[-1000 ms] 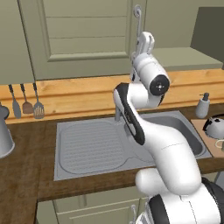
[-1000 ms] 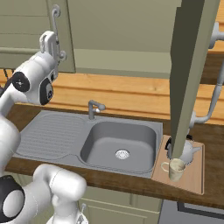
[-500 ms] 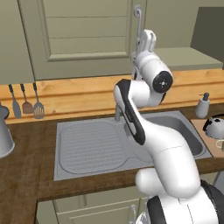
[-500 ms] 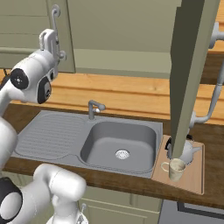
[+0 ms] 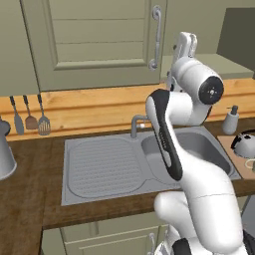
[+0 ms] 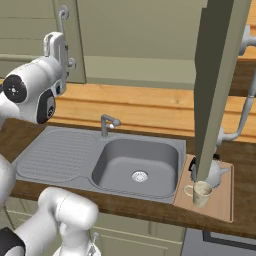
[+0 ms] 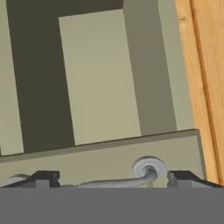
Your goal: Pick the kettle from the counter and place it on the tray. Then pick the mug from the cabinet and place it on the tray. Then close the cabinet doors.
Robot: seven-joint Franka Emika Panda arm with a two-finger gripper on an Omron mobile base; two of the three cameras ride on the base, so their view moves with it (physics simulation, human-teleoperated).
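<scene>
The robot's pincer (image 7: 113, 177) is spread wide and has backed away from the silver bar handle (image 5: 156, 37) of the left olive-grey cabinet door (image 5: 99, 42), which is already shut. The small silvery-grey round kettle (image 6: 216, 172) and the little cream mug (image 6: 199, 194) sit on the light brown wooden tray (image 6: 227, 200) on the dark wood bench (image 6: 240, 160). The other tall olive-grey door (image 6: 220, 85) hangs open above the tray and seems left to close.

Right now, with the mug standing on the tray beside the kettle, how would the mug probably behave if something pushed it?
The mug is small and looks light, so it would probably slide easily on the flat tray. It is rather narrow, so a high push could tip it. It stands near the kettle and could knock against it.
</scene>
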